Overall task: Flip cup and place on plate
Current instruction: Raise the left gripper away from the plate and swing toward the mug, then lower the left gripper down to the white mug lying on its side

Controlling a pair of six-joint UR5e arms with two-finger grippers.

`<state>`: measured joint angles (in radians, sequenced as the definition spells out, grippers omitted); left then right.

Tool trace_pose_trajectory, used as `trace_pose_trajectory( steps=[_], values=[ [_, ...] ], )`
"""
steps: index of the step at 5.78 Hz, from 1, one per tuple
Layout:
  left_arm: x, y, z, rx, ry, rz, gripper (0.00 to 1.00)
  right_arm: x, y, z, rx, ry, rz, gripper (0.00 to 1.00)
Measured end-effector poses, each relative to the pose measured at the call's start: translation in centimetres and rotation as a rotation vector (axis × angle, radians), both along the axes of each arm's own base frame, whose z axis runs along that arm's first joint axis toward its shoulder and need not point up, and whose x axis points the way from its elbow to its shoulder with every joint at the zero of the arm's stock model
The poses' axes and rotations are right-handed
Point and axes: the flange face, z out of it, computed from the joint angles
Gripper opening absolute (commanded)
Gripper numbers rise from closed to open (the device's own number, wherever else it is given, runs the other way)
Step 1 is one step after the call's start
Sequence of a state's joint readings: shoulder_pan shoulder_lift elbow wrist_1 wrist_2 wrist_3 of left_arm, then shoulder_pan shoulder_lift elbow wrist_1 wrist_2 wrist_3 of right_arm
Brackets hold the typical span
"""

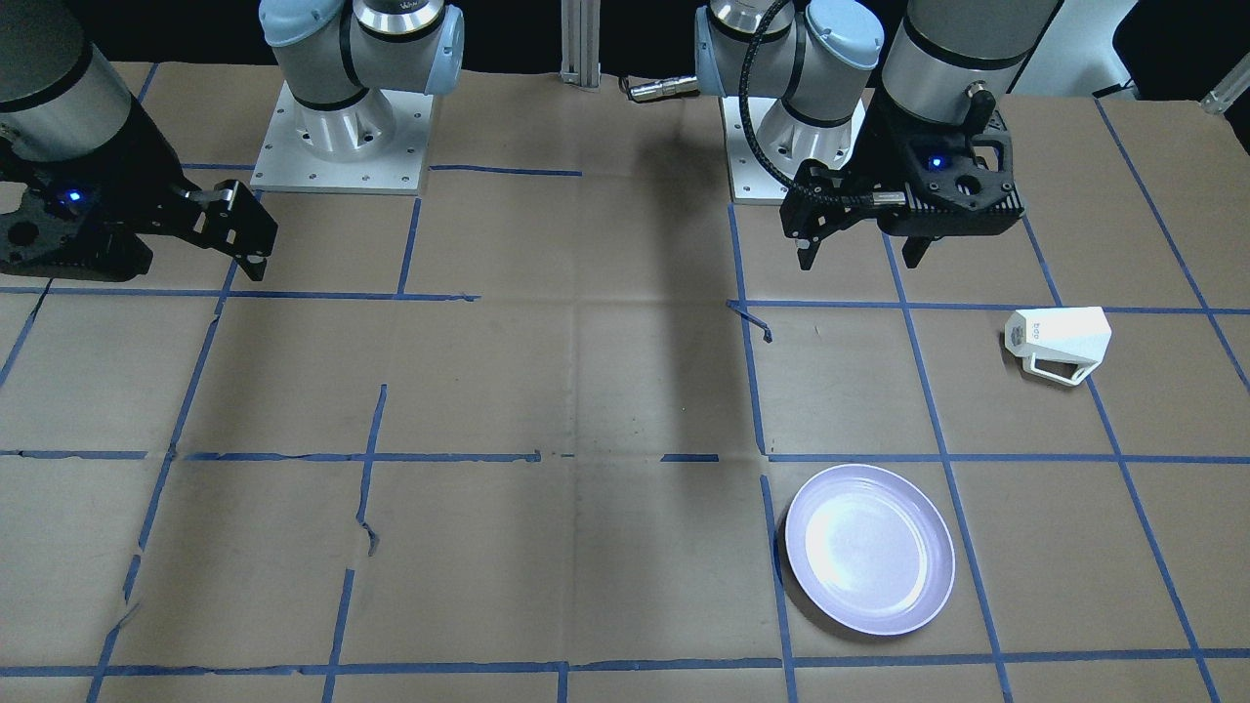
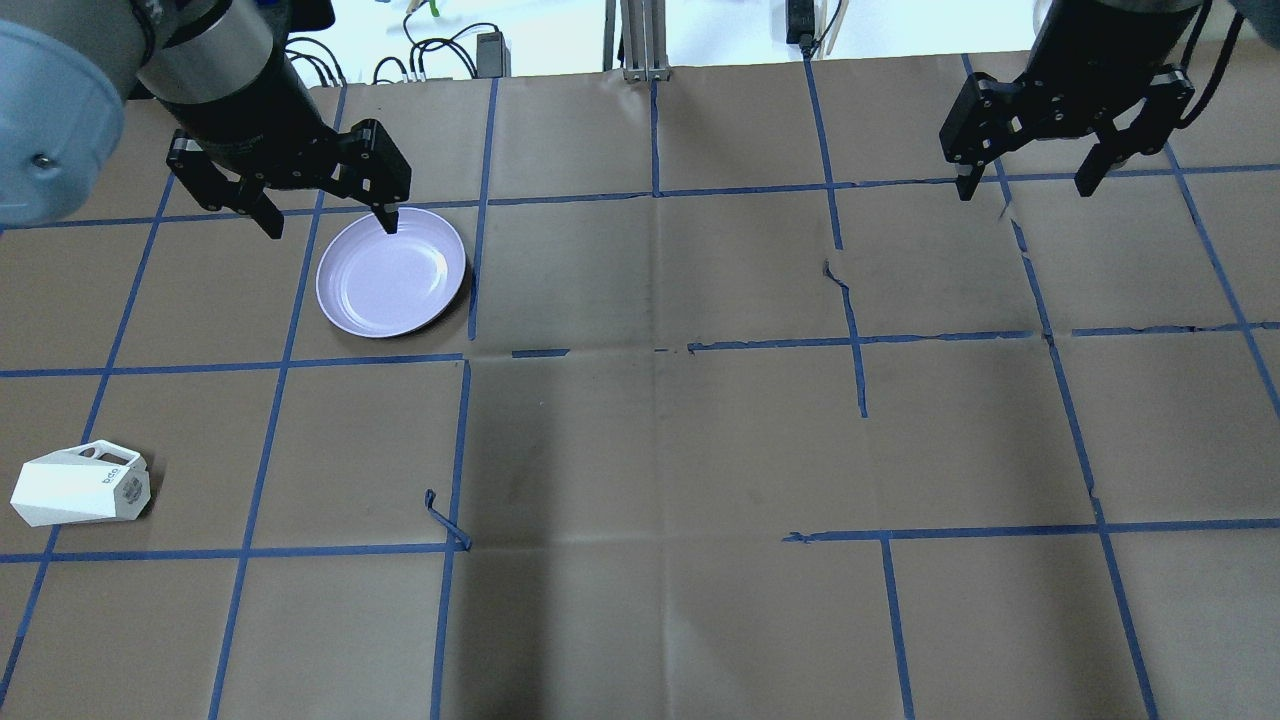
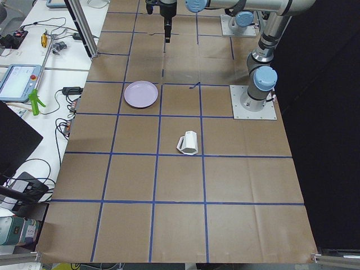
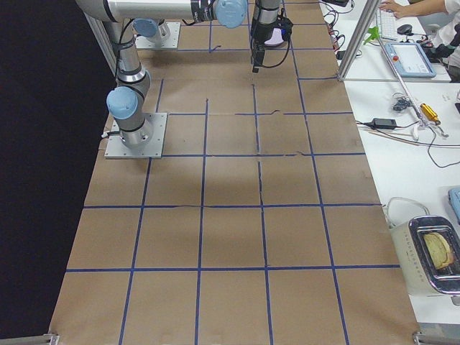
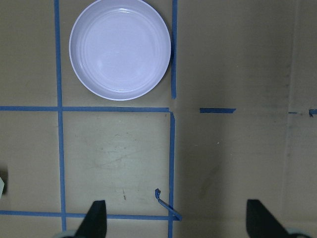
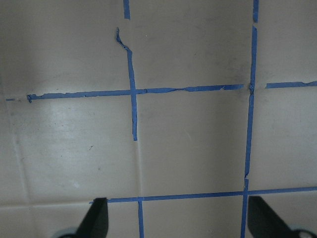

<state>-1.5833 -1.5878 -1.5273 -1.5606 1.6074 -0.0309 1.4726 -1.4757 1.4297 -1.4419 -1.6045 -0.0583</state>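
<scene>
The white faceted cup (image 1: 1060, 342) lies on its side on the brown paper, handle toward the operators' side, its printed base end toward the table's middle. It also shows in the overhead view (image 2: 80, 487) and the left exterior view (image 3: 188, 143). The pale lavender plate (image 1: 869, 549) sits empty, apart from the cup, on the far side from the robot (image 2: 391, 272) (image 5: 120, 48). My left gripper (image 2: 332, 225) is open and empty, held above the table, over the plate's far edge in the overhead view. My right gripper (image 2: 1023, 188) is open and empty, high over the other half.
Blue tape lines grid the paper-covered table (image 2: 640, 450). A loose curl of tape (image 2: 445, 520) sticks up near the middle. The arm bases (image 1: 342, 127) stand at the robot's edge. A side bench with cables and devices (image 3: 34, 84) runs beyond the plate's side.
</scene>
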Motion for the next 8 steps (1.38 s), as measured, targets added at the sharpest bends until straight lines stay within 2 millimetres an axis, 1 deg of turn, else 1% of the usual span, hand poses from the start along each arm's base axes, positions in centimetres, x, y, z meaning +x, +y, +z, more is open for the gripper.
trace_pose_trajectory(
  steps=[1, 2, 3, 5, 7, 8],
  values=[
    [0.3, -0.1, -0.2, -0.003, 0.0, 0.004, 0.98, 0.0, 0.0, 0.0, 0.0, 0.0, 0.0, 1.0],
    [2.0, -0.3, -0.3, -0.008, -0.001, 0.013, 0.98, 0.0, 0.0, 0.0, 0.0, 0.0, 0.0, 1.0],
    [6.1, -0.7, -0.1, -0.008, -0.004, 0.01, 0.98, 0.0, 0.0, 0.0, 0.0, 0.0, 0.0, 1.0],
    [15.9, -0.6, 0.2, 0.008, -0.01, -0.056, 0.98, 0.0, 0.0, 0.0, 0.0, 0.0, 0.0, 1.0],
    [25.6, 0.7, -0.7, 0.052, 0.009, -0.078, 0.98, 0.0, 0.0, 0.0, 0.0, 0.0, 0.0, 1.0],
    [30.5, 1.5, -1.6, 0.071, 0.027, -0.109, 0.98, 0.0, 0.0, 0.0, 0.0, 0.0, 0.0, 1.0]
  ],
)
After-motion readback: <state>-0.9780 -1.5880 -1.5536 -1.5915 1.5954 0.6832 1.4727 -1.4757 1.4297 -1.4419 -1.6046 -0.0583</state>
